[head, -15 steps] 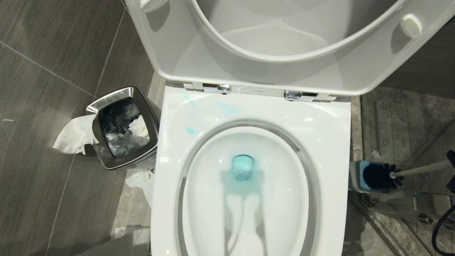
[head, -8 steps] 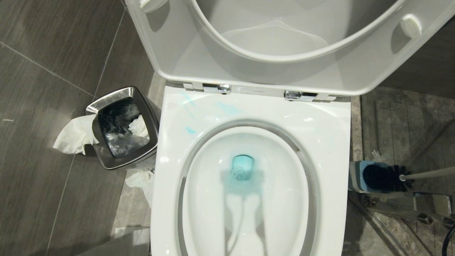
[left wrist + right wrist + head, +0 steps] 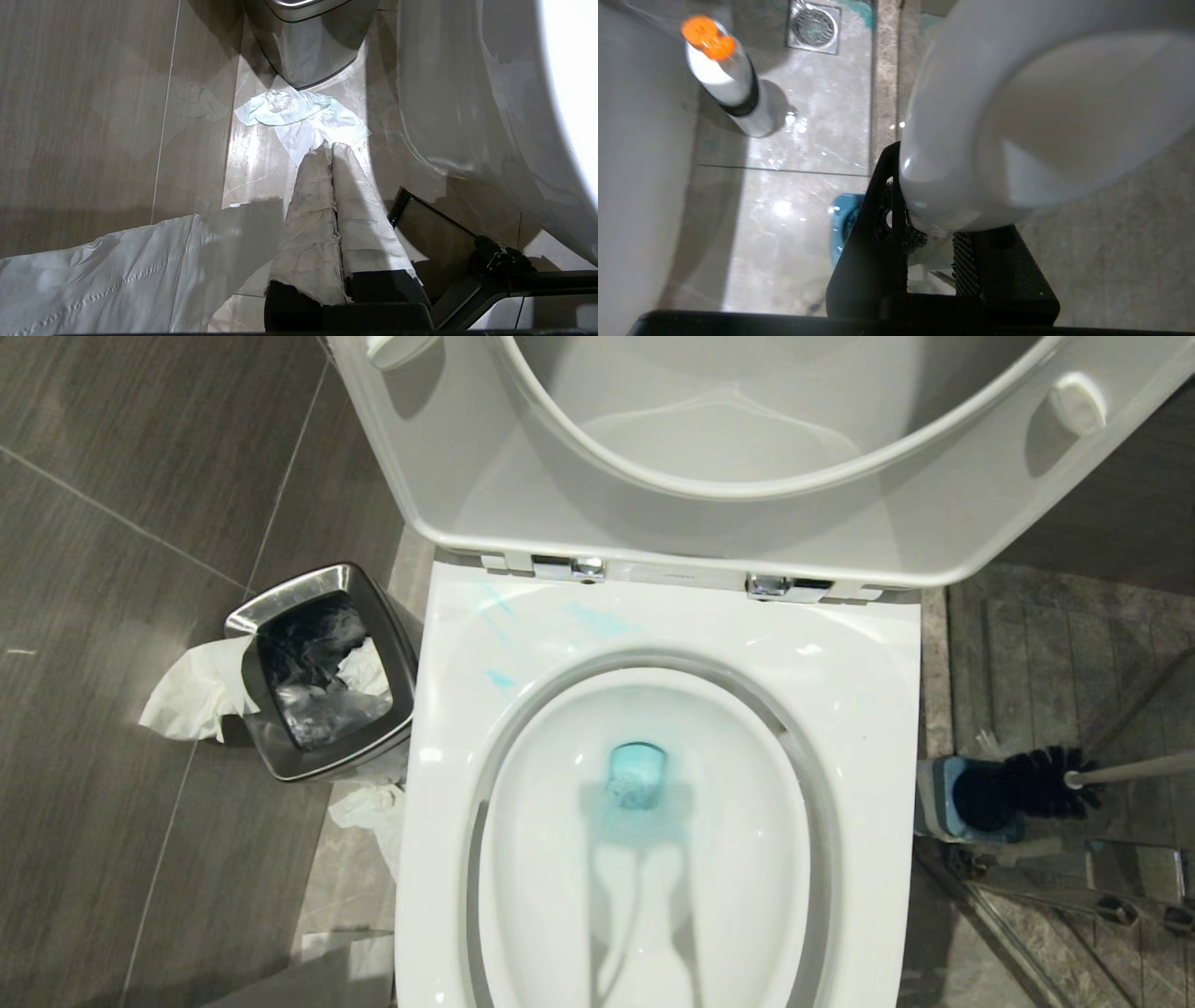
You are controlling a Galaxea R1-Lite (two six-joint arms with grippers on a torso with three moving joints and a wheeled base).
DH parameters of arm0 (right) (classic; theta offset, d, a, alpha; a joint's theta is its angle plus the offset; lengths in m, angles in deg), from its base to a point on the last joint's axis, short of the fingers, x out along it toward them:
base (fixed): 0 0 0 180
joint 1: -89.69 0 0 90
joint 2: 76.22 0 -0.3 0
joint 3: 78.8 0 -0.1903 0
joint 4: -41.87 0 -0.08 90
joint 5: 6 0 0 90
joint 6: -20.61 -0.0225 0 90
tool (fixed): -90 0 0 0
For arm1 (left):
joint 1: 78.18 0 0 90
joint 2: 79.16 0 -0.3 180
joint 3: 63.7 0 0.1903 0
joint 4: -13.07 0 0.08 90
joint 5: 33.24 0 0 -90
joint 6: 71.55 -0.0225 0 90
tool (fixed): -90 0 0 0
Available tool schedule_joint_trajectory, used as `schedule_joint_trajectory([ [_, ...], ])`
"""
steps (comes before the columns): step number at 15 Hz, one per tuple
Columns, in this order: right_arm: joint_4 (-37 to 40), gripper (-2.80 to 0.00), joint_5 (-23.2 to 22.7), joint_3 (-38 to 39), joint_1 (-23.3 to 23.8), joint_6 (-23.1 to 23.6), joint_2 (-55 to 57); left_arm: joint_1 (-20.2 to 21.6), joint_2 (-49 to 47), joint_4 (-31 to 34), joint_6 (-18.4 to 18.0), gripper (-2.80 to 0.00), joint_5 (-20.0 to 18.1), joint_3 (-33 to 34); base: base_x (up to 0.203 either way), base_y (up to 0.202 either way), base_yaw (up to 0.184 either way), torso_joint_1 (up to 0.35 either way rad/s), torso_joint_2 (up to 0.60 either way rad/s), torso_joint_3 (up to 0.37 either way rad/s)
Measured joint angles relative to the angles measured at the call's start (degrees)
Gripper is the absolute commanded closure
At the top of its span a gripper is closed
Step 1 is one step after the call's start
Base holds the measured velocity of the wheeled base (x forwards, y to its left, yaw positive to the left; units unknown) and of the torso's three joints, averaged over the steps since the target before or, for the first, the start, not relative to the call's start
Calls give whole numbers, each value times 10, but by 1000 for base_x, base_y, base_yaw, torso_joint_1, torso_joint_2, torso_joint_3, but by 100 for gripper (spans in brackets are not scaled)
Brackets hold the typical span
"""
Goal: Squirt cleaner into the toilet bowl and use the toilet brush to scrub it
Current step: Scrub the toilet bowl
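The white toilet bowl [image 3: 868, 700] fills the middle of the head view, seat and lid raised. Turquoise cleaner [image 3: 638, 784] tints the water, and thin smears [image 3: 495, 616] mark the back left rim. To the bowl's right, the toilet brush shows its black bristle head [image 3: 1047, 782] just outside the blue holder [image 3: 957, 798]; its handle [image 3: 1134, 768] runs off the right edge. In the right wrist view my right gripper [image 3: 929, 219] is shut on the thick white handle [image 3: 1017, 116], above the holder [image 3: 843, 224]. My left gripper [image 3: 331, 145], its fingers wrapped in white, hangs shut and empty near the floor beside the bowl.
A steel-rimmed waste bin [image 3: 322, 672] stands left of the bowl with tissue [image 3: 191, 691] spilling from it; more tissue [image 3: 299, 114] lies on the floor. A white bottle with an orange cap [image 3: 721, 74] and a floor drain [image 3: 813, 23] lie right of the toilet.
The brush head has slid out of the blue holder, toward the right and slightly up. The dark part of my right arm at the right edge has left the head view.
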Motion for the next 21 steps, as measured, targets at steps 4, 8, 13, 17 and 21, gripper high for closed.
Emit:
schedule_joint_trajectory([
  [4, 227, 0, -18, -139, 0, -40, -66, 0, 0, 0, 0, 0, 0, 0, 0, 0, 0, 0, 0, 0],
  [8, 462, 0, -52, -316, 0, -56, -103, 0, 0, 0, 0, 0, 0, 0, 0, 0, 0, 0, 0, 0],
  [13, 674, 0, -96, -487, 0, -58, -105, 0, 0, 0, 0, 0, 0, 0, 0, 0, 0, 0, 0, 0],
  [17, 786, 0, -101, -580, 0, -58, -97, 0, 0, 0, 0, 0, 0, 0, 0, 0, 0, 0, 0, 0],
  [21, 835, 0, -99, -636, 0, -58, -91, 0, 0, 0, 0, 0, 0, 0, 0, 0, 0, 0, 0, 0],
])
